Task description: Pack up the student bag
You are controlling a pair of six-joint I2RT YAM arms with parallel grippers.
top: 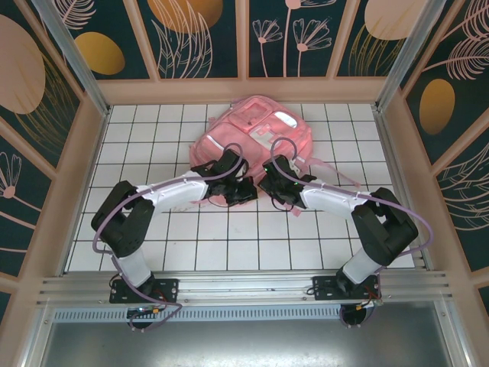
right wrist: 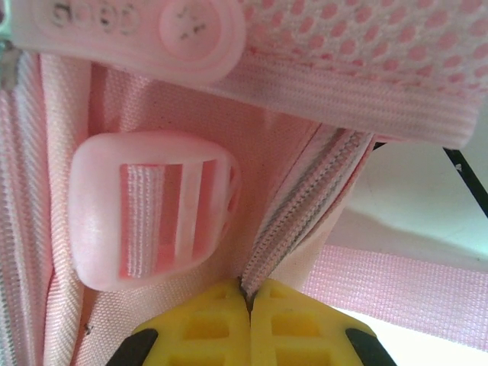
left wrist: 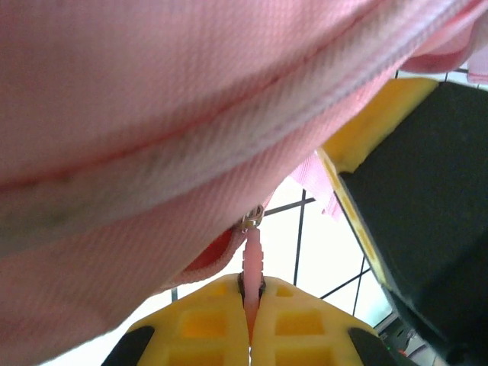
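Student bag (top: 252, 130) is lying at the table's (top: 153, 229) far centre, just beyond left gripper (top: 243, 189) and right gripper (top: 273, 186), which are both touching its near edge, neither one nearer. Left wrist view is showing the left jaws fully closed, pinching the zipper pull (left wrist: 252, 263). Right wrist view is showing the right jaws clamping the zipper tape (right wrist: 301, 198) beside a strap buckle (right wrist: 149, 210), while overhead is giving layout but not the grips.

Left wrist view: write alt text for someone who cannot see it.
The left end effector is shut on a slim pink zipper pull hanging from the large pink fabric backpack overhead. A white tiled tabletop shows beyond.
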